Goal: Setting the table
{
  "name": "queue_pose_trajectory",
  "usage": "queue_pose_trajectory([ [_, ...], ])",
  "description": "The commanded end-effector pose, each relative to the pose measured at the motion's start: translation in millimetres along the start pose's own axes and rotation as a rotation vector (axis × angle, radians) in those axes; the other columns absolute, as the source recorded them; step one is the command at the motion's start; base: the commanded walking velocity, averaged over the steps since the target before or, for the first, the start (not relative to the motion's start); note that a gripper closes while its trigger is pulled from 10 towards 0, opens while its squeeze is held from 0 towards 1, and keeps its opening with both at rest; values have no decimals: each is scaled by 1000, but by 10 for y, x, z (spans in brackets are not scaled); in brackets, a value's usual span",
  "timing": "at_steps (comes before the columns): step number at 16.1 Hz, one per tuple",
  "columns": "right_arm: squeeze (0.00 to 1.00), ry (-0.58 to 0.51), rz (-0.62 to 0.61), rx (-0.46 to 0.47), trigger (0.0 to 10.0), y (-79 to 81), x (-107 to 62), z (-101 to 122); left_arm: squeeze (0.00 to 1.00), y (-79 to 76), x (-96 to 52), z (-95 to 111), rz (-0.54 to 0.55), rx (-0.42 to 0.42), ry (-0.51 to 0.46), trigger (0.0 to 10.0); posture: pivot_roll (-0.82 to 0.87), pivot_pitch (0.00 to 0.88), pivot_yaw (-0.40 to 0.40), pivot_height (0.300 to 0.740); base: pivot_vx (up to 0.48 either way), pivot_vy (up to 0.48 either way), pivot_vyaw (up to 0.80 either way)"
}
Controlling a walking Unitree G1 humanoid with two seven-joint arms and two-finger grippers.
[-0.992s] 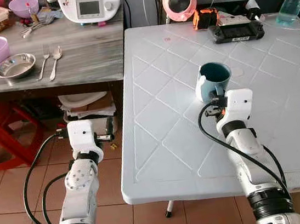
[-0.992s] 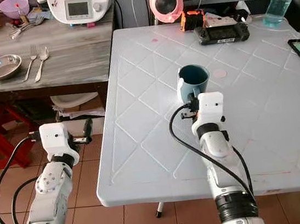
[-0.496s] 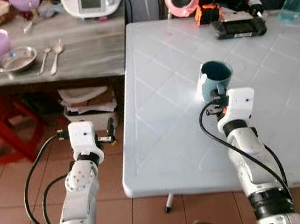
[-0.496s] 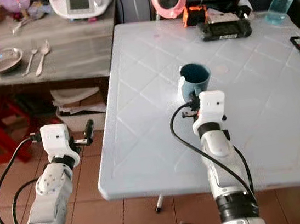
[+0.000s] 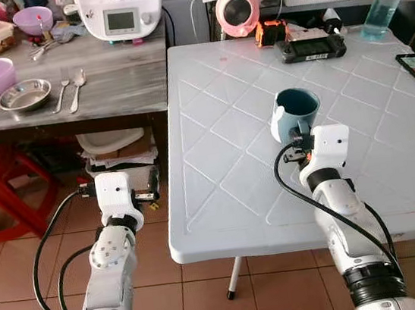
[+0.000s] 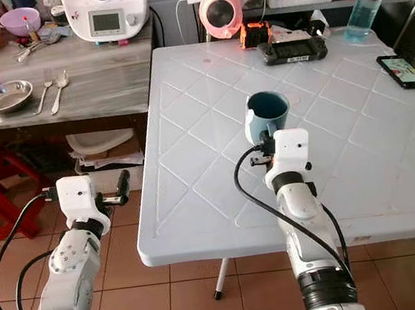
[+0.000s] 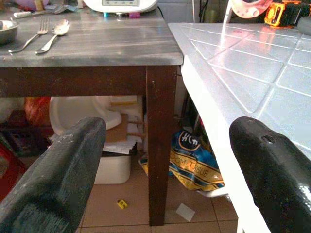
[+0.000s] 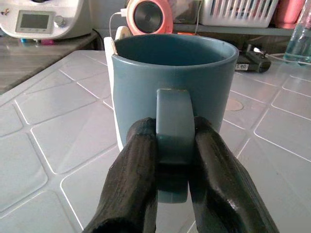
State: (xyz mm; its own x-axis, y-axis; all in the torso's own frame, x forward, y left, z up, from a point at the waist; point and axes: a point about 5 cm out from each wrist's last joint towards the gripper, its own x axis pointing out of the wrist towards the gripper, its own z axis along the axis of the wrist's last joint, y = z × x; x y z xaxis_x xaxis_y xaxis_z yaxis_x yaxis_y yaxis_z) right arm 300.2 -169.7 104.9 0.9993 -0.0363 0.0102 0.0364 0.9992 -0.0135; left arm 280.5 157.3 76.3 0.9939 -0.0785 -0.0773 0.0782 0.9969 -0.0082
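Right wrist view shows the right gripper (image 8: pixel 172 141) squeezing the handle of the blue mug (image 8: pixel 170 82), which it holds upright above the white table (image 5: pixel 213 139); the left gripper (image 7: pixel 165 165) hangs wide open beside the table's edge

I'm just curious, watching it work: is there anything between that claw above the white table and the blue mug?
Nothing visible. The right gripper is shut on the handle of the blue mug, which it holds upright above the white table.
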Motion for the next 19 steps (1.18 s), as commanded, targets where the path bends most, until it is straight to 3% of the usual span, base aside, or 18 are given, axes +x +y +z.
queue_pose_trajectory([
  [1, 0, -18, 2, -5, 10000, -12, 5, 58, 0, 1, 0, 45, -2, 8, -16, 10000, -20, 0, 7, 740, 0, 0, 0],
  [15, 0, -16, 10, -5, 10000, 7, 26, 66, 0, -16, 3, 47, -10, 6, -15, 10000, -21, 0, 9, 740, -233, 0, 0],
  [19, 0, -11, 8, -2, 10000, 15, 4, 47, 0, -21, 6, 77, -29, 0, -34, 10000, -20, 0, 5, 740, 0, 0, 0],
])
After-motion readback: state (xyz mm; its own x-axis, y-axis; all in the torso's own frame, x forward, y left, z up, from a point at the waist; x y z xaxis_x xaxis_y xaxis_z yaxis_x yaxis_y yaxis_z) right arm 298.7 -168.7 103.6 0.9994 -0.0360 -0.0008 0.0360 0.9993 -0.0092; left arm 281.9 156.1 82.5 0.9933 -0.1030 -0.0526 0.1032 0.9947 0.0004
